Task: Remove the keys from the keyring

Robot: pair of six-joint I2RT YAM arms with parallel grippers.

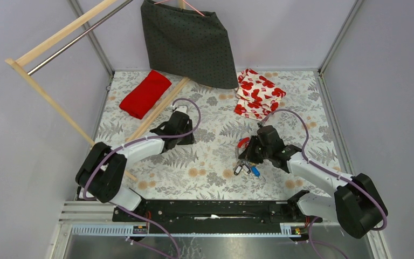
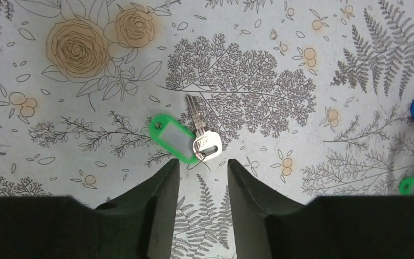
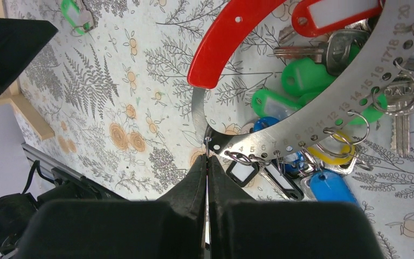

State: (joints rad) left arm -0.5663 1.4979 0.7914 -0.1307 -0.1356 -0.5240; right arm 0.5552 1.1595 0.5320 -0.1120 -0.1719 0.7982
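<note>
Got one green-tagged key (image 2: 186,137) off, loose on the surface (image 2: 59,108) just ahead of the left gripper (image 2: 202,178), partly open and empty. Pinched the keyring (image 3: 307,121) by its silver band in the closed right gripper (image 3: 207,160); left the many remaining keys (image 3: 302,75) threaded, yet to remove

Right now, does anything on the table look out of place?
One key with a green tag lies alone before the open left gripper, apart from the bunch on the keyring pinched by the right gripper.
</note>
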